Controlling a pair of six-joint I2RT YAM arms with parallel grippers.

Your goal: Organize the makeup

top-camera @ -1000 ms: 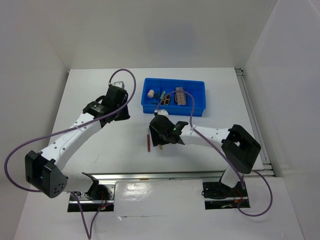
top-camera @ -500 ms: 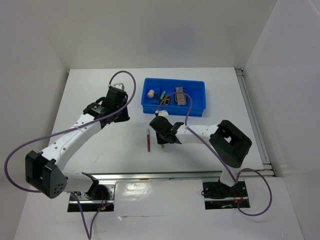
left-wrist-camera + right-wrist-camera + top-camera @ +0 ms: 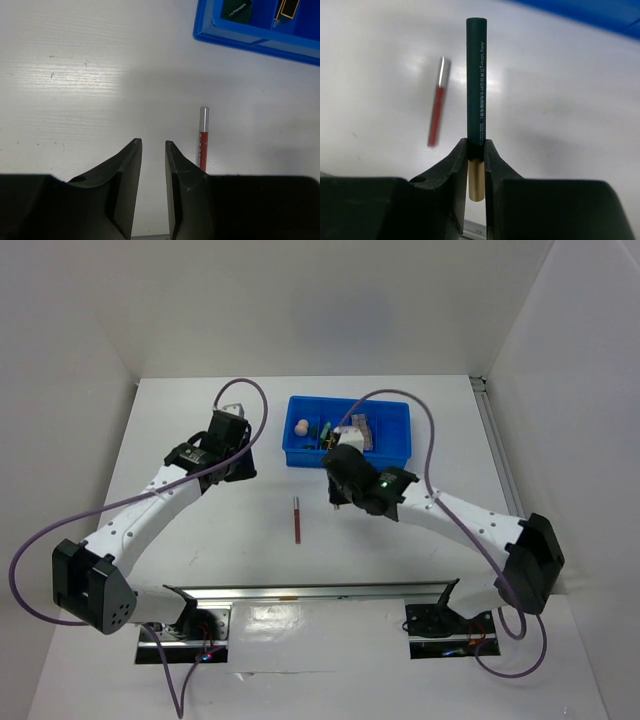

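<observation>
My right arm has lifted from the table (image 3: 230,540) toward the blue bin (image 3: 296,456). Left gripper (image 3: 153,145): narrowly parted, empty. I count two pencils: red pencil (image 3: 203,142) lying on the table, dark green pencil (image 3: 476,75) clamped in right gripper (image 3: 476,145).

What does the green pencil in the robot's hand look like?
The green pencil is a thin, dark, matte round stick with tiny white print along its side and a tan end. The right gripper is shut on it near that end, holding it above the white table. Nothing else touches it.
</observation>
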